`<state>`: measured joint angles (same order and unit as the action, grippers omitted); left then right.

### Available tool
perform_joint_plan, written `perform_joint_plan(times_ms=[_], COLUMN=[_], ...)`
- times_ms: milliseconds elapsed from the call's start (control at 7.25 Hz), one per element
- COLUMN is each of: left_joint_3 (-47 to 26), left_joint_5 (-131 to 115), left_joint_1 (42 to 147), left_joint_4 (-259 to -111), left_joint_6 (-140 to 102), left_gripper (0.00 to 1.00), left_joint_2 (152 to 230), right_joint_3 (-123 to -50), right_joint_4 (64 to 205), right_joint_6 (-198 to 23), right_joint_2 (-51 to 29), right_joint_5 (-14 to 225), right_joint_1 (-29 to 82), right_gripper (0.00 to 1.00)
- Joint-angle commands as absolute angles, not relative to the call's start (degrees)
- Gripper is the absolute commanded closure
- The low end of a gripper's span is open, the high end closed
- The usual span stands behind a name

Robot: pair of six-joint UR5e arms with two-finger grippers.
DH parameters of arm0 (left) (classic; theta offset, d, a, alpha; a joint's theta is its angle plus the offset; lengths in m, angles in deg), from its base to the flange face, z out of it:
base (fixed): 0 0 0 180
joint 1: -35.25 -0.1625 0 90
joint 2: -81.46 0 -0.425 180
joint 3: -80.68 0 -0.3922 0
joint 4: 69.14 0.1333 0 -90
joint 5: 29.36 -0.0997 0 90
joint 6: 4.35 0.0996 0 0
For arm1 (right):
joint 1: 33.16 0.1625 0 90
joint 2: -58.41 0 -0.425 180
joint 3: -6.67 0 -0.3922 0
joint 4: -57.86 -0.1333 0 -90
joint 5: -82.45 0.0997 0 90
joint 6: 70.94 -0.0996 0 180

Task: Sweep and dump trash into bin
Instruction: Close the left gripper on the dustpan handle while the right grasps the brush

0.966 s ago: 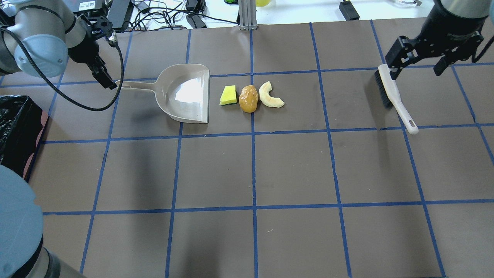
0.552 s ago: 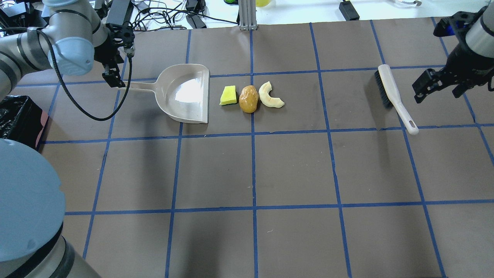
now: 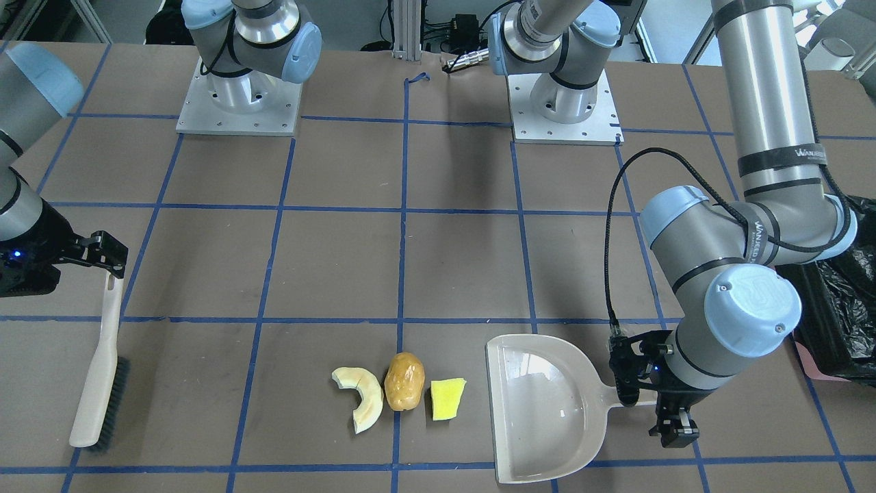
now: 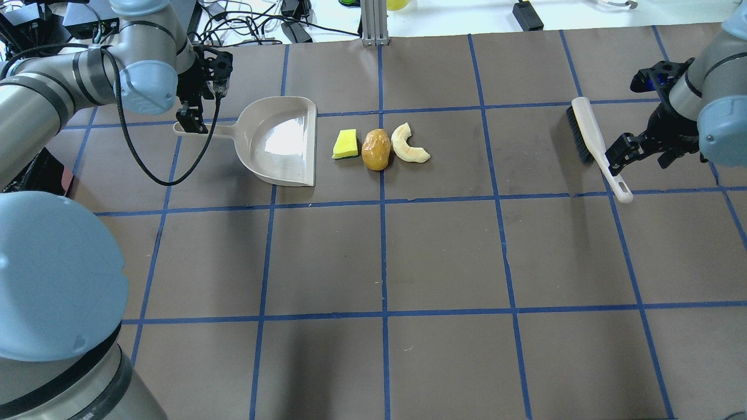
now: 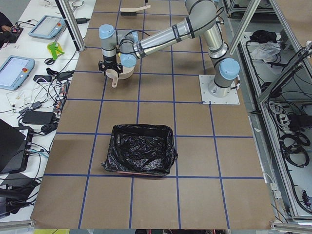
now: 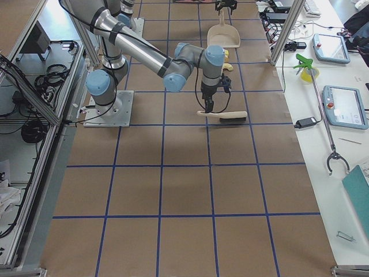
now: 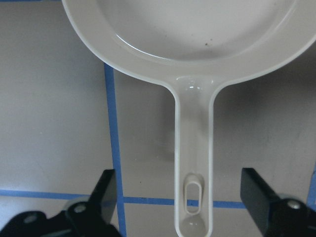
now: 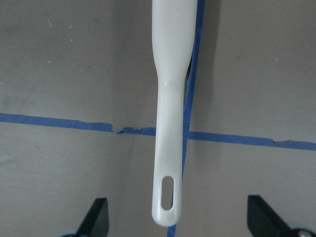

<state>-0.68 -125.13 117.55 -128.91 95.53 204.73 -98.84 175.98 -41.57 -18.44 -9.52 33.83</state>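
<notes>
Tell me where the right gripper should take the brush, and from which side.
Grip the brush by its slim handle, just short of the hanging hole, coming straight down. It lies along the table, and the handle is far narrower than the gap of the open right gripper straddling it.

Brown table (image 4: 443,256) gridded in blue tape (image 4: 383,262); beige dustpan (image 4: 280,143), dark-bristled beige brush (image 4: 589,137), glossy black bin (image 5: 141,127).

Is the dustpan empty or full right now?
Empty: the dustpan is bare inside; all three trash bits lie outside, beside its open edge.
</notes>
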Motion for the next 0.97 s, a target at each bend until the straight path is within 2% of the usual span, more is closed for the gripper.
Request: perform_joint_plan(times_ms=[0,138,276,414,552,690,828], left_joint_3=[-1.32,-1.41,-1.59,-0.98,-0.97,-0.62,-0.36], left_joint_5=[-124.64,-124.29,-122.46,-122.27,-122.18,-122.18,-122.70], left_joint_1=[116.47,114.80,114.09,114.34,114.35,114.61,114.61], left_joint_4=[-129.17,-129.52,-132.22,-133.90,-133.83,-133.91,-133.83], left_joint_6=[95.41,95.41,93.41,91.73,92.15,91.63,91.63], left_gripper=[0.11,0.13,0.15,0.21,0.38,0.96,0.97], left_joint_2=[205.83,206.18,206.53,206.62,206.62,206.71,206.71], right_joint_3=[-98.89,-98.89,-98.89,-98.89,-98.89,-98.80,-98.71], right_joint_4=[179.15,179.85,179.77,179.77,179.77,179.77,179.77], right_joint_6=[-42.10,-42.20,-42.54,-42.64,-43.59,-43.86,-43.95], right_joint_2=[-14.37,-13.15,-12.44,-12.08,-11.64,-11.29,-11.29], right_joint_5=[-9.66,-9.74,-9.66,-9.57,-9.66,-9.40,-9.05], right_joint_1=[33.90,33.90,33.90,33.90,33.90,33.90,33.90], right_gripper=[0.00,0.04,0.12,0.12,0.12,0.12,0.21])
